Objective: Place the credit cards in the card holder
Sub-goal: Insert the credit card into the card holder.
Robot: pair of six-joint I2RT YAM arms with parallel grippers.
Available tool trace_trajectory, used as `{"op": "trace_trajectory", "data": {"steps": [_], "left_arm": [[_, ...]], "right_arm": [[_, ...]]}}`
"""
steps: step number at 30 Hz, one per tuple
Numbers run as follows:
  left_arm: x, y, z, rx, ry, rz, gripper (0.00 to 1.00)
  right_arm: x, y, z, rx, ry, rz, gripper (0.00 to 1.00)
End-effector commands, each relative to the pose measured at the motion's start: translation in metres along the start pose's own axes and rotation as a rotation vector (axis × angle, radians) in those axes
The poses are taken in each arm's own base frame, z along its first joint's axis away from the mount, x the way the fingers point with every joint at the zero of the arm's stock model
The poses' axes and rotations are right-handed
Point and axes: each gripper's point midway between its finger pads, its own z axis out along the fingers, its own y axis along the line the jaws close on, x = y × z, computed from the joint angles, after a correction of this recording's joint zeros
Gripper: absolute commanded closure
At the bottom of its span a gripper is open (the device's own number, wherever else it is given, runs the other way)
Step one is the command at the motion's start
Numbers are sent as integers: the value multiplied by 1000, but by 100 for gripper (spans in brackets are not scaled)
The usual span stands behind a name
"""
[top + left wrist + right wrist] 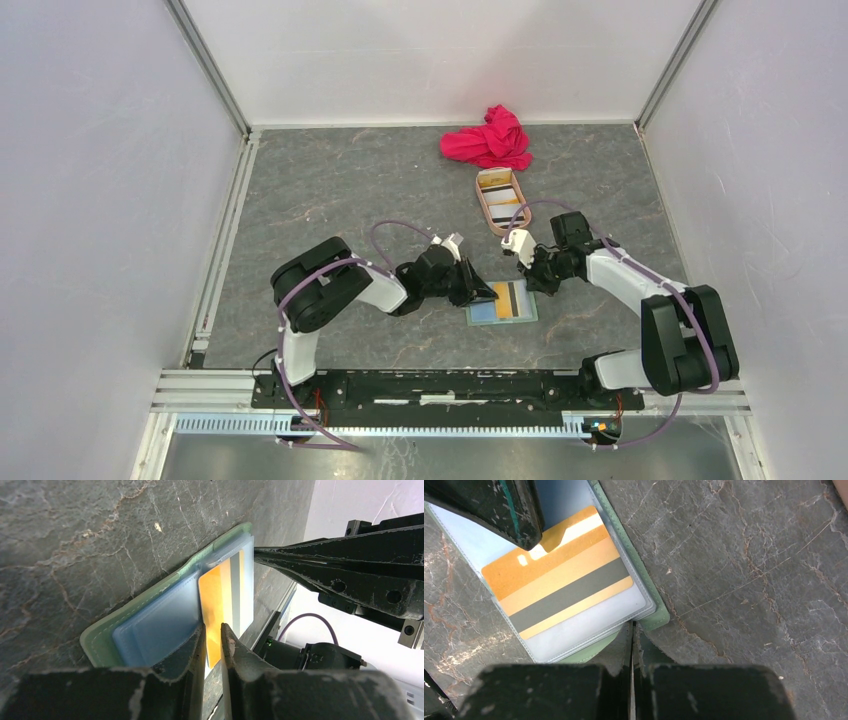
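Left wrist: left gripper (212, 635) pinching glossy orange card (220, 597); right gripper (632, 630) closed on the card holder's edge.

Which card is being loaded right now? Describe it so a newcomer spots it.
Look between the two grippers at the near middle of the table, where the card holder lies open. On it lies an orange-yellow card with a dark stripe; the other cards sit in the oval tray farther back.

We note a matt, stone-veined grey table (350, 190) and a glossy orange plastic card (559, 587). The card holder (659, 622) shows clear, shiny sleeves; the red cloth (490, 140) looks soft.
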Motion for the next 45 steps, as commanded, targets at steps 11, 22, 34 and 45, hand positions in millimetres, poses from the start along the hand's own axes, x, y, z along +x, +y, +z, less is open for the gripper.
{"op": "trace_trajectory", "data": {"steps": [11,22,34,45], "left_arm": [[-4,-17,13,56,25,65,78],[-4,-32,19,99,35,71,78],[-3,-40,19,138,40,65,75],[-11,-45,5,146,-7,96,71]], "right_arm": [[-16,4,1,-35,-39,-5,100],[-18,4,1,-35,-48,-2,100],[-24,5,-1,-43,-70,-5,96],[-19,-22,-18,87,-58,-5,76]]}}
